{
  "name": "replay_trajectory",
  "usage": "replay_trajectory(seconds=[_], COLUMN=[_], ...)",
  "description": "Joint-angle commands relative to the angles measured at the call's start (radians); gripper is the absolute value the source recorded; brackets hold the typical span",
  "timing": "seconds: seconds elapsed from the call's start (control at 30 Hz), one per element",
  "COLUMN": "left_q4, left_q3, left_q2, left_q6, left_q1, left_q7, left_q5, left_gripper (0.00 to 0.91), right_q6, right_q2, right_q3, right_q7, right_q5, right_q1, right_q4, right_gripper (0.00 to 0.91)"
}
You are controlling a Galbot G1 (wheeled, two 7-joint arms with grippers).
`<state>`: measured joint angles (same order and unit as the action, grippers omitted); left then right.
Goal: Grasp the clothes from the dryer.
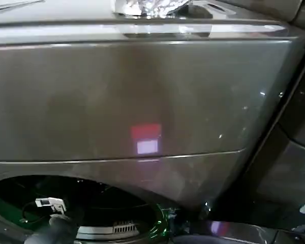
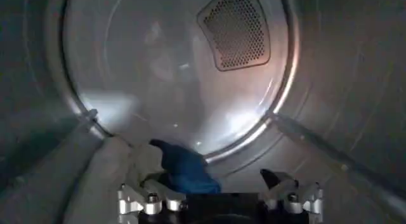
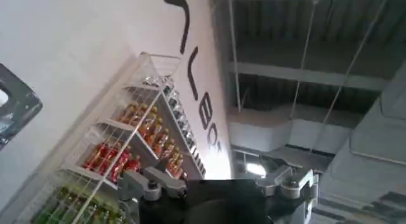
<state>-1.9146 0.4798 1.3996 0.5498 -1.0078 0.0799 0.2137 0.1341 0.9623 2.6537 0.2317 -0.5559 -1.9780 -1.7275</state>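
Observation:
In the left wrist view I am looking into the drum of the dryer (image 2: 190, 66). A small blue garment (image 2: 185, 170) lies on the drum floor against the back rim. A pale grey garment (image 2: 104, 181) lies beside it. My left gripper (image 2: 216, 181) is open just in front of them; the blue cloth sits by one finger, with the other fingertip (image 2: 273, 178) well apart. In the head view the dryer's brown-grey front (image 1: 142, 101) stands close, and my left arm (image 1: 53, 226) reaches into the porthole. My right gripper (image 3: 216, 174) is open, held up in the air outside.
A perforated vent (image 2: 236, 28) sits in the drum's back wall, and a raised baffle (image 2: 330, 155) runs along the drum side. Crumpled foil (image 1: 147, 7) lies on top of the machine. A wire shelf of bottles (image 3: 136, 139) stands by the white wall.

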Motion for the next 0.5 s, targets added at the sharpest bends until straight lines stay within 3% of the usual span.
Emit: replay_trajectory(seconds=[0.03, 0.5], left_q4=[0.261, 0.616], left_q3=[-0.063, -0.118], left_q2=[0.012, 0.031], left_q6=[-0.025, -0.098], left_q1=[0.243, 0.516], left_q7=[-0.007, -0.022], left_q5=[-0.012, -0.029], left_gripper=[0.907, 0.907], right_q6=[-0.001, -0.001], right_q2=[0.001, -0.002], right_q3=[0.008, 0.005], right_q7=[0.001, 0.004], right_q5=[-0.001, 0.000], right_q1=[-0.003, 0.006], right_q4=[0.001, 0.004], right_gripper=[0.907, 0.907])
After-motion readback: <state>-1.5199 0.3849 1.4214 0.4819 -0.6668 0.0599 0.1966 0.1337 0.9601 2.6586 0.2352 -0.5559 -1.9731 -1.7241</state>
